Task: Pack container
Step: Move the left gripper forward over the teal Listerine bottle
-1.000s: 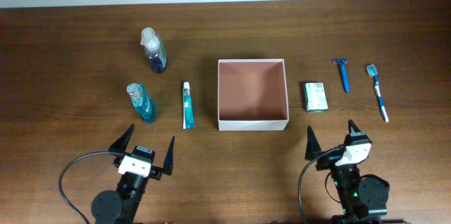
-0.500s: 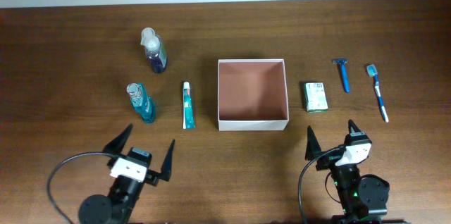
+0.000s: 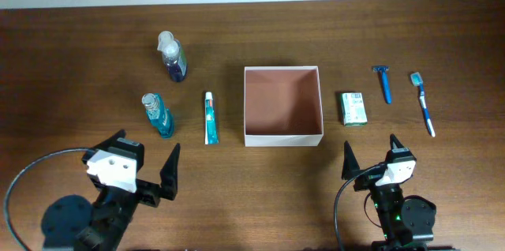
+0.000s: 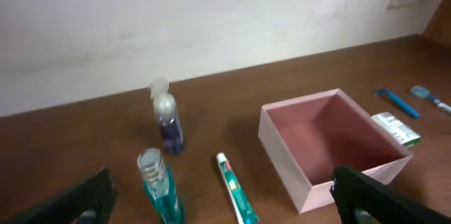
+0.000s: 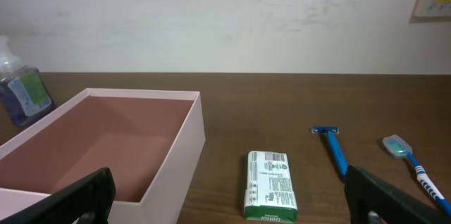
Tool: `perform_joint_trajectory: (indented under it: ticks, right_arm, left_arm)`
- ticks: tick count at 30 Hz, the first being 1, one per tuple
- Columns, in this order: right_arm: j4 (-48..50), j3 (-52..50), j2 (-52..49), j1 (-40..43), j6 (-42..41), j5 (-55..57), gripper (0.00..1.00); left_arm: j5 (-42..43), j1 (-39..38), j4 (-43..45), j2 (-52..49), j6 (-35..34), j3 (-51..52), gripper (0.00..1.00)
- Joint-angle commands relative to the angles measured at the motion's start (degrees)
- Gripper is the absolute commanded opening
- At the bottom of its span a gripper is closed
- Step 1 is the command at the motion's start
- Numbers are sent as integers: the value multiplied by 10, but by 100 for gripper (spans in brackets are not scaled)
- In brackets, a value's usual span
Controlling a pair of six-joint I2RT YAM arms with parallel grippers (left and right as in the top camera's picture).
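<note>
Overhead: left claw [image 3: 146, 145] and right claw [image 3: 369, 144] gape empty by the tabletop's [image 3: 79, 61] robot-side edge. Teal bottle [image 3: 160, 117] stands upright near the left claw; a skewed approach could topple it.

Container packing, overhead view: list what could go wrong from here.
1. The teal bottle and the spray bottle stand upright, so a sideways nudge from the jaws could topple them.
2. The razor and the toothbrush are thin and lie flat, so a pinch may slip off.
3. The container looks thin-walled and light, so an item bumped against its rim might shove it.
</note>
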State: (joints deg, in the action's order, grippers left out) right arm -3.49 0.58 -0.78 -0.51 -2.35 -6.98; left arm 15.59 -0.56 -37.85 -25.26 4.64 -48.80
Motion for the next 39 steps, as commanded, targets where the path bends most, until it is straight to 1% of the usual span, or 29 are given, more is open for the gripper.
perform_joint_trajectory:
  ticks: [1, 3, 5, 7, 9, 10, 12, 13, 15, 16, 18, 19, 23, 28, 30, 34, 39]
  right_arm:
    - [-4, -3, 6, 2, 4, -1, 99]
    - [-4, -3, 6, 2, 4, -1, 99]
    - [-4, -3, 6, 2, 4, -1, 99]
    - [-4, -3, 6, 2, 4, -1, 99]
    - [-4, -3, 6, 2, 4, -1, 99]
    - [-4, -3, 6, 2, 4, -1, 99]
    - [-4, -3, 6, 2, 4, -1, 99]
    - [-4, -3, 6, 2, 4, -1, 99]
    - [-4, -3, 6, 2, 4, -1, 99]
    - [-4, -3, 6, 2, 4, -1, 99]
    - [-4, -3, 6, 2, 4, -1, 99]
    - [-4, -3, 6, 2, 4, -1, 99]
    - [-4, -3, 6, 2, 4, -1, 99]
    - [-4, -3, 6, 2, 4, -1, 99]
    - [-4, -3, 6, 2, 4, -1, 99]
    - [-4, -3, 6, 2, 4, -1, 98]
    - [-4, -3, 6, 2, 4, -1, 99]
  left_arm:
    - [-23, 3, -19, -29, -34, -48, 99]
    - [-61, 3, -66, -73, -53, -96, 99]
    - [-66, 3, -123, -133, -53, -153, 99]
    - [-54, 3, -189, -208, -52, -218, 99]
    - [10, 3, -242, -283, -28, -277, 99]
    - [58, 3, -258, -319, -9, -300, 99]
    - [132, 3, -280, -374, -7, -327, 99]
    - [148, 3, -284, -398, -7, -332, 99]
    - [126, 4, -282, -435, -8, -334, 99]
    - [92, 4, -283, -453, -35, -334, 99]
    - [5, 4, -290, -484, -118, -337, 99]
    - [-30, 4, -294, -499, -141, -341, 99]
    - [-93, 4, -304, -533, -145, -363, 99]
    - [-142, 4, -305, -538, -149, -415, 99]
    - [-154, 4, -310, -538, -158, -433, 99]
    - [-161, 3, -316, -547, -160, -434, 99]
    - [-182, 4, -330, -603, -160, -433, 99]
